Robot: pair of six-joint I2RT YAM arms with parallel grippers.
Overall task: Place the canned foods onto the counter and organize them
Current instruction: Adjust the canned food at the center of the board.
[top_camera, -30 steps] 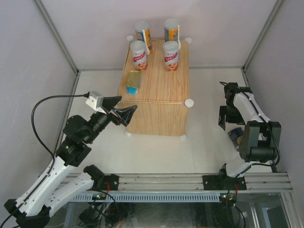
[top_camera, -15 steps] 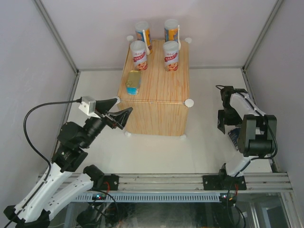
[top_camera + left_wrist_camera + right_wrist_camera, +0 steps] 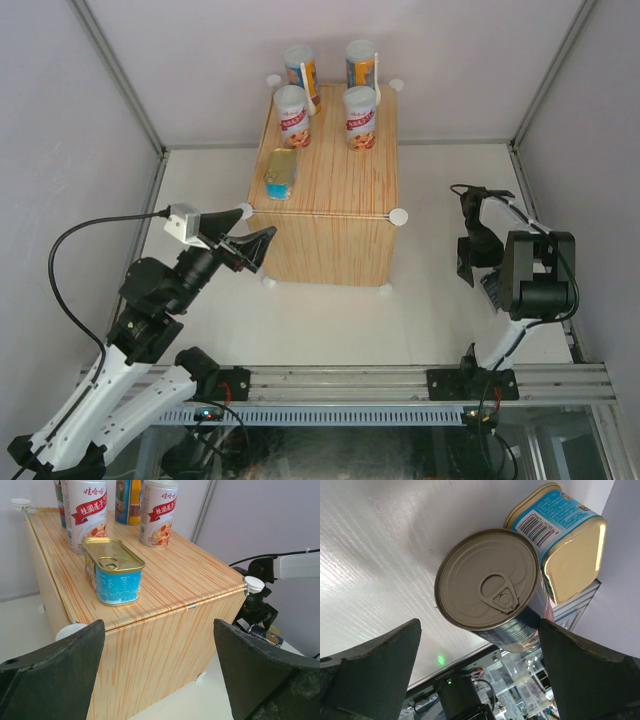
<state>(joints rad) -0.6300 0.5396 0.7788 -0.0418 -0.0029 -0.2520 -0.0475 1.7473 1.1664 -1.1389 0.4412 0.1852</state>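
Jaws wide on both arms, right gripper point(image 3: 480, 672) over dark can point(image 3: 487, 587), gold-blue tin point(image 3: 565, 545) just beside it, maybe touching, left gripper point(image 3: 160, 672) empty, facing wood-grain desk point(image 3: 190, 575), second tin point(image 3: 114, 572) on top.

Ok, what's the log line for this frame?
left gripper open, facing counter | right gripper open, aimed at dark can beside flat tin, both off counter | five cans on counter

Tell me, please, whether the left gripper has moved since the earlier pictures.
Yes. The left gripper has drawn back slightly toward the near edge and to the left, away from the front left corner of the counter.
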